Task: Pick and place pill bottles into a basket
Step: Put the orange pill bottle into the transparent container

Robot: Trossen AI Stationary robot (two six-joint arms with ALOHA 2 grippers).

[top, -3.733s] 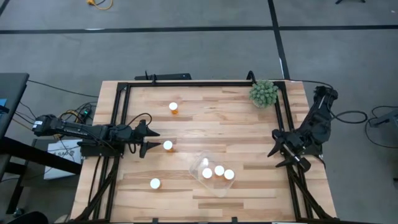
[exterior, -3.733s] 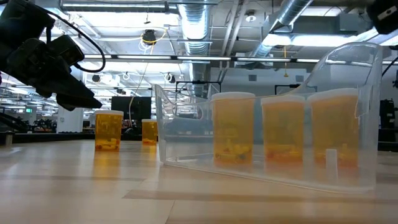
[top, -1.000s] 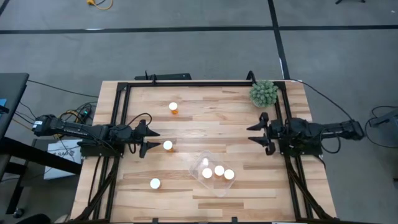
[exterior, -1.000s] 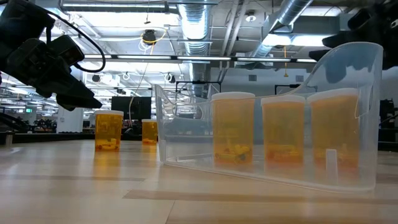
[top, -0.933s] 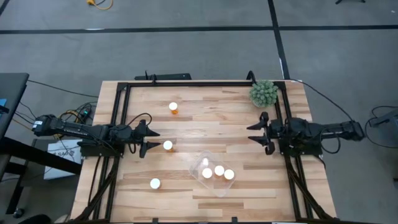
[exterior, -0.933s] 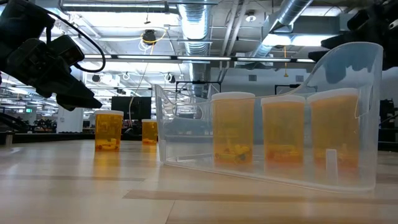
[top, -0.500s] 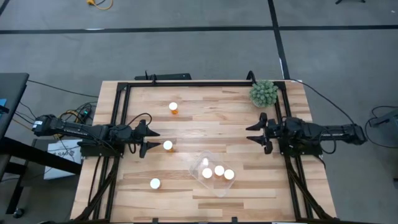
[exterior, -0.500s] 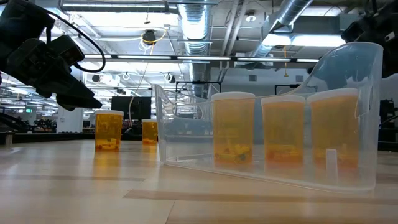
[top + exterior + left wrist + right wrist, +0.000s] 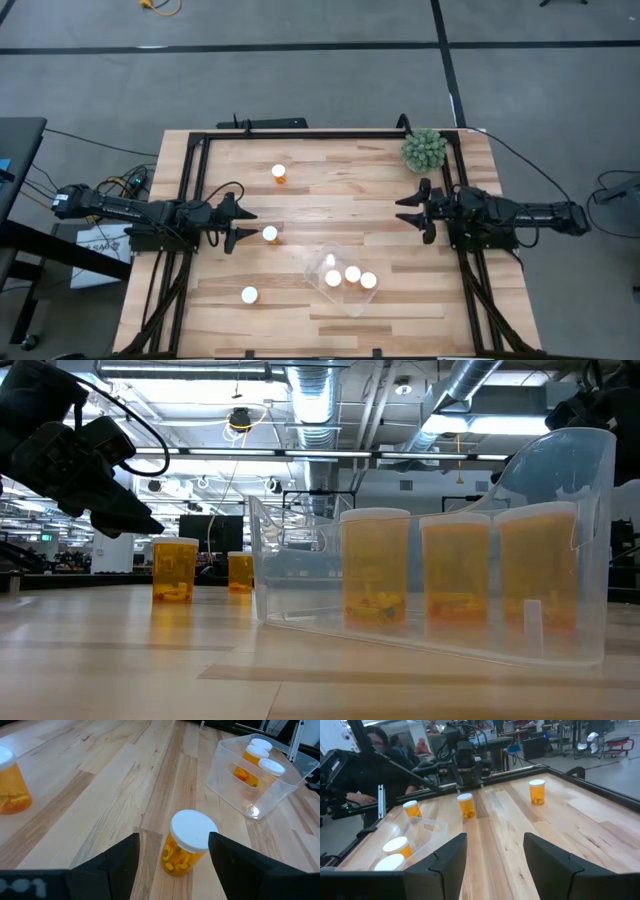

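A: From above, our left gripper [image 9: 243, 223] sits left of centre, fingers spread, a pill bottle [image 9: 270, 233] just beyond them, ungrasped. Our right gripper [image 9: 411, 211] hangs right of centre, released too.

B: And the basket [image 9: 322, 262]?

A: Lower middle, three bottles inside; one at upper middle [image 9: 279, 172], one lower left [image 9: 249, 294].

B: At table level we see the basket [image 9: 560, 480] at right. Our left wrist shows that bottle [image 9: 187, 842] just beyond the fingers, untouched.

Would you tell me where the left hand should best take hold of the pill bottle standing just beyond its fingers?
Probably on the orange body just under the white cap of the pill bottle, closing from both sides. It stands upright, and the open left hand is still just short of it.
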